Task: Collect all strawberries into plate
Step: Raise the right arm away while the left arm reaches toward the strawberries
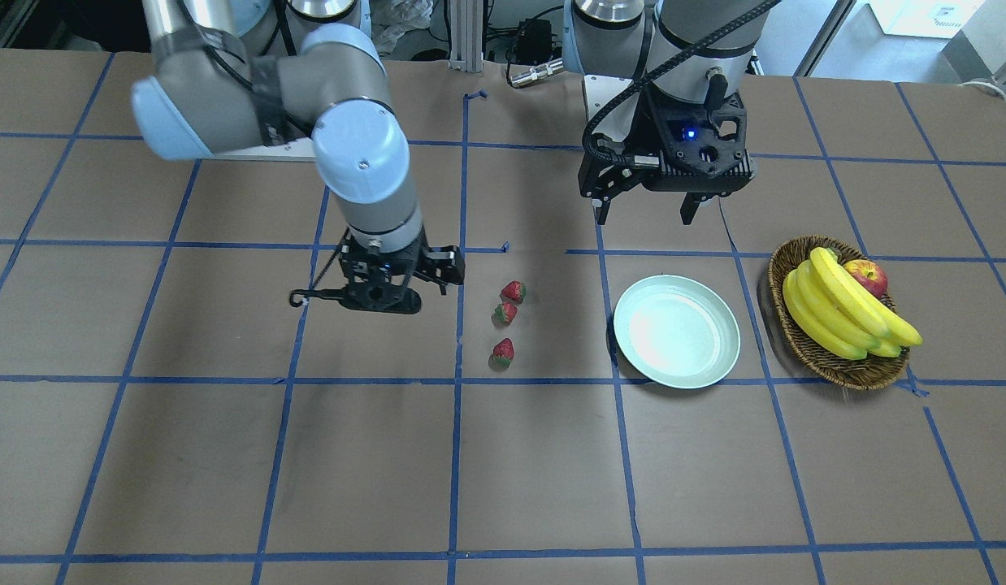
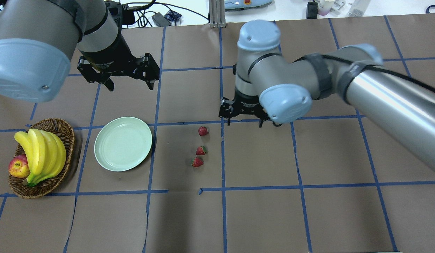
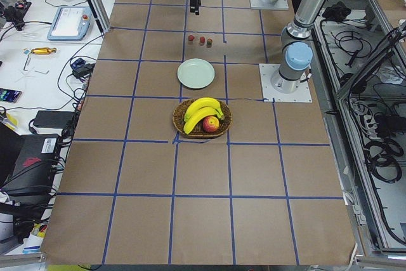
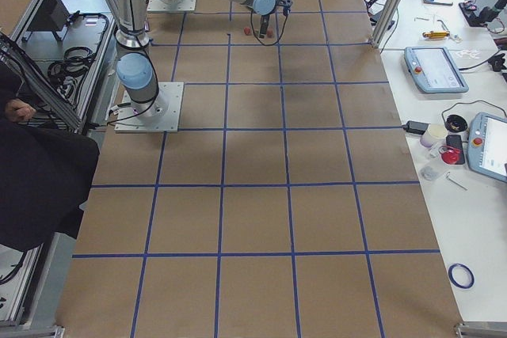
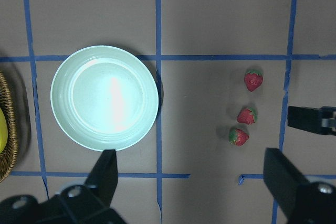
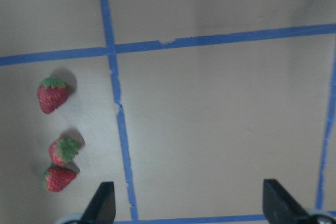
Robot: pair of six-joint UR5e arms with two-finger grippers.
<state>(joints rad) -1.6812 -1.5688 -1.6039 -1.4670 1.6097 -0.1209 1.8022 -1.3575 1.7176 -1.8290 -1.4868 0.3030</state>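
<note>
Three strawberries (image 2: 202, 131) (image 2: 201, 150) (image 2: 197, 162) lie in a short line on the brown table, apart from the plate. The right wrist view has them at its left edge (image 6: 52, 96) (image 6: 63, 150) (image 6: 59, 178). The pale mint plate (image 2: 123, 143) (image 1: 676, 341) rests empty to their left in the overhead view. My right gripper (image 2: 245, 123) (image 6: 189, 203) hovers open beside the strawberries, which lie outside its finger span. My left gripper (image 2: 130, 86) (image 5: 191, 177) hangs open above the table behind the plate, holding nothing.
A wicker basket (image 2: 64, 131) with bananas (image 2: 41, 154) and an apple (image 2: 19, 166) sits beyond the plate near the table's left side. Blue tape lines grid the table. A person in dark clothes (image 4: 32, 172) is at the right-side view's edge.
</note>
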